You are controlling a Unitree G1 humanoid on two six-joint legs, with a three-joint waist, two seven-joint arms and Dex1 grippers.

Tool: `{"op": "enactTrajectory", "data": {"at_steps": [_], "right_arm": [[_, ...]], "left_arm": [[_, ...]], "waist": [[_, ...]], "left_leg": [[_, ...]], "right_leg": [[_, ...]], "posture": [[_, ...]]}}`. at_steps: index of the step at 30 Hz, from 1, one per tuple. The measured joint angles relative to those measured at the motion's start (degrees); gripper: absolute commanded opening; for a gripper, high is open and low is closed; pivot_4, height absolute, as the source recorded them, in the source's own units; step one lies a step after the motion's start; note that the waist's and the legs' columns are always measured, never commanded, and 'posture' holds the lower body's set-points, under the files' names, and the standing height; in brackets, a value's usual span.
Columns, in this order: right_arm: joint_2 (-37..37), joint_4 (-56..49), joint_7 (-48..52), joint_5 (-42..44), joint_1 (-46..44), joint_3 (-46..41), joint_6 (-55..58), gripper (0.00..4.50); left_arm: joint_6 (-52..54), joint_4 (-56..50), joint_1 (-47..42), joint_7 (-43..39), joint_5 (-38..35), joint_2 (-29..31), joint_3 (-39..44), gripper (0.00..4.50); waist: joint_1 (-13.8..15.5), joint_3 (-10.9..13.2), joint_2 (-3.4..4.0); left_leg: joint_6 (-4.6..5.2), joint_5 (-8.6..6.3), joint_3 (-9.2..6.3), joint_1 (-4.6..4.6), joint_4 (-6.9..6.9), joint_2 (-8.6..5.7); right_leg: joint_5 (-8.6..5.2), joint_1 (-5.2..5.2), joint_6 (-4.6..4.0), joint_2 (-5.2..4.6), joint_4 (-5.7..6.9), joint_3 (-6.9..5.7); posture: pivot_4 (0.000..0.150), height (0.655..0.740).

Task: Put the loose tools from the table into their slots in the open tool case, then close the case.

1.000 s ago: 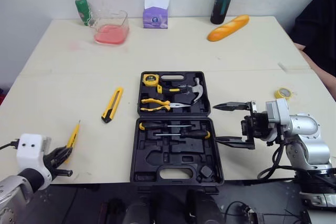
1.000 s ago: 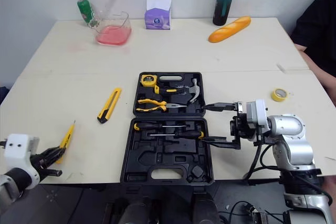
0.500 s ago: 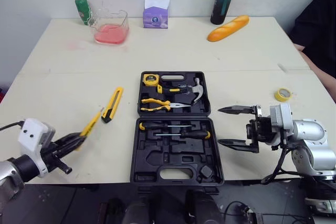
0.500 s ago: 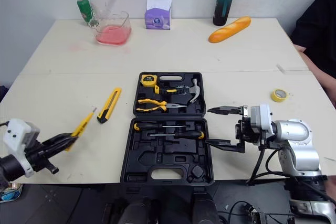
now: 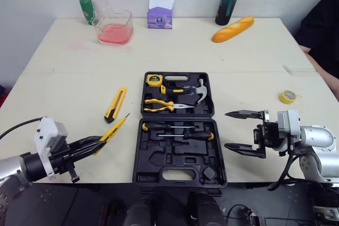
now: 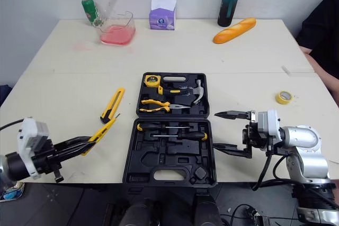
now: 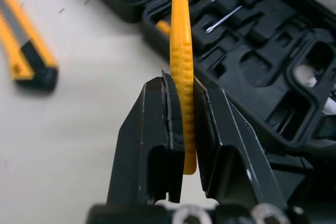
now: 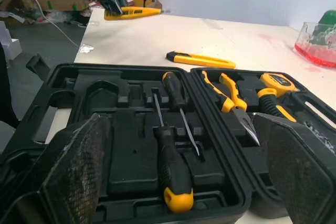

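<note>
left gripper (image 5: 98, 142) pinching yellow screwdriver (image 5: 114, 129) by tail end, left of tool case (image 5: 159, 158) | right gripper (image 5: 228, 129) spread, right of case | risk: long overhang, screwdriver may pivot, miss slot

The tool case (image 5: 159, 158) is matt black plastic — the screwdriver (image 7: 181, 66) ribbed yellow plastic, the table (image 5: 238, 56) smooth.

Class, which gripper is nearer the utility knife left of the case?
Left. The left gripper, clamping a yellow tool, sits just robot-side of the knife; the right gripper is beyond the case, on its other side.
</note>
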Motion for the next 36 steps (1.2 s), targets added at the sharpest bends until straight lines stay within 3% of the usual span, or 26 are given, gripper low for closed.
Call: {"op": "enactTrajectory", "data": {"at_steps": [7, 15, 26, 36], "right_arm": [[-1.52, -2.62, -0.42, 1.14, 3.6, -2.31, 0.62, 4.5], [-3.87, -7.85, -1.98, 3.48, 9.13, -5.33, 4.57, 4.5], [-5.13, -16.18, -6.62, 3.82, 14.6, -7.44, 7.78, 4.5], [-5.13, -19.59, -9.62, 4.2, 15.29, -7.79, 9.5, 4.5]], "left_arm": [[3.92, 3.33, -23.32, -4.5, -0.17, 8.57, -20.11, 0.05], [6.16, 10.92, -41.08, -11.73, 4.75, 9.73, -38.88, 0.05], [2.71, 20.71, -54.83, -19.1, 18.49, 5.08, -56.57, 0.05], [1.04, 24.57, -57.88, -21.05, 24.84, 0.9, -60.51, 0.05]], "waist": [[1.27, 0.01, 0.03], [1.3, 0.02, 0.0], [1.99, 0.05, -0.04], [2.67, 0.07, -0.09]], "left_leg": [[-0.01, 0.06, -0.02, -0.06, 0.0, -0.04], [0.01, 0.09, 0.14, -0.06, 0.07, 0.0], [-0.04, 0.11, 0.17, -0.07, 0.13, -0.02], [-0.02, 0.11, 0.16, -0.09, 0.25, 0.0]], "right_leg": [[0.04, 0.01, 0.08, 0.21, 0.12, -0.28], [0.09, 0.01, 0.16, 0.52, 0.07, -0.27], [0.09, -0.01, 0.16, 0.78, 0.05, -0.09], [0.09, 0.0, 0.16, 0.81, 0.09, -0.1]], "posture": [[0.15, 0.74], [0.15, 0.74], [0.15, 0.74], [0.15, 0.74]]}}
